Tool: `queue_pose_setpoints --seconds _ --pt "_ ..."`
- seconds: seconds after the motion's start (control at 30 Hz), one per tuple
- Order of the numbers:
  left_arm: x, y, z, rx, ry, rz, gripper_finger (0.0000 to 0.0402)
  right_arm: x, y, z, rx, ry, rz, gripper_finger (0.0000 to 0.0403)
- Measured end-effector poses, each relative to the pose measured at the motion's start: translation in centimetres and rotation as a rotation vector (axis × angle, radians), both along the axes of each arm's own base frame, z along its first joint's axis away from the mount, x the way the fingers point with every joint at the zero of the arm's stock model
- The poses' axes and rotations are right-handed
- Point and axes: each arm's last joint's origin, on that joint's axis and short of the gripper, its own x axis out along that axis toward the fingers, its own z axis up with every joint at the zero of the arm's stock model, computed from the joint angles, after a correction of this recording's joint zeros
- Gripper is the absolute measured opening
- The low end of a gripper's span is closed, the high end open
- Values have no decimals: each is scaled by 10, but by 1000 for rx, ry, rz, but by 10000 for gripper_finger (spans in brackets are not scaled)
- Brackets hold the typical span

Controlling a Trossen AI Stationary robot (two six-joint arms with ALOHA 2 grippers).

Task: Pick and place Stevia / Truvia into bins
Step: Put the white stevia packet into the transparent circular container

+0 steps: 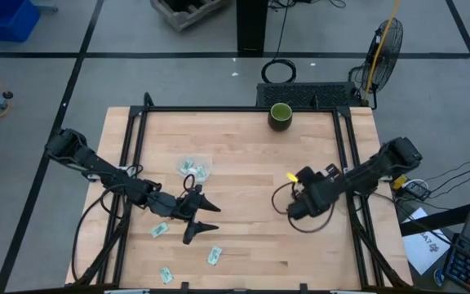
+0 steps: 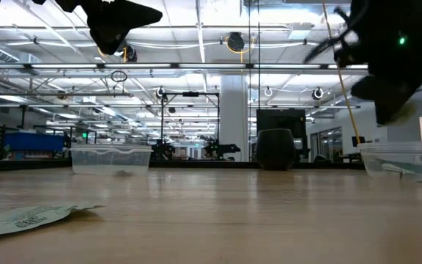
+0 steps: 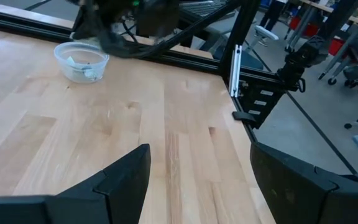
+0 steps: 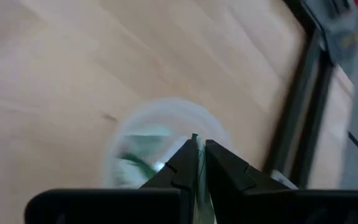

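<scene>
Three pale green and white sachets lie flat on the wood near the table's near edge (image 1: 160,230), (image 1: 215,256), (image 1: 166,275); one shows close up in the low view (image 2: 28,216). The squarish clear bin (image 1: 194,169) holds several sachets. The round clear bin (image 4: 160,149) sits under my right gripper (image 4: 199,146) with a green sachet inside; the gripper is shut on a thin sachet. My left gripper (image 1: 212,217) is open and hovers above bare wood between the squarish bin and the loose sachets, touching nothing. My right gripper pinches a sachet (image 4: 197,171) between its two fingers, coming from above and pointing down. The sachet shows edge-on as a thin pale strip between the fingers. It is lifted clear, just above the round bin's opening.
A dark green cup (image 1: 281,115) stands at the table's far edge. A black frame rail (image 3: 241,56) runs along the table's sides. Bare wood lies open in the table's middle between the two arms.
</scene>
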Motion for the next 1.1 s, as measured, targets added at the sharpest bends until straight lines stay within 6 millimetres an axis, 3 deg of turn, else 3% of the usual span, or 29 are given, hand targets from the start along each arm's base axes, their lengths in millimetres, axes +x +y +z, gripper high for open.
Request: queue_pose_setpoints --seconds 0.2,0.53,0.67,0.87,1.1 --pt "0 0 0 -2 1 1 283 -7 -16 -21 24 55 -38 40" --pt "-2 1 -6 20 60 4 283 -3 -18 -24 14 13 -23 187" --pt "-2 1 -6 57 50 -8 283 7 -10 -21 53 -50 45 220" --pt "-6 2 -16 123 147 -34 282 32 5 -12 115 -218 180 230" --pt "-15 -8 -23 130 241 -262 282 63 20 1 169 -428 362 218"
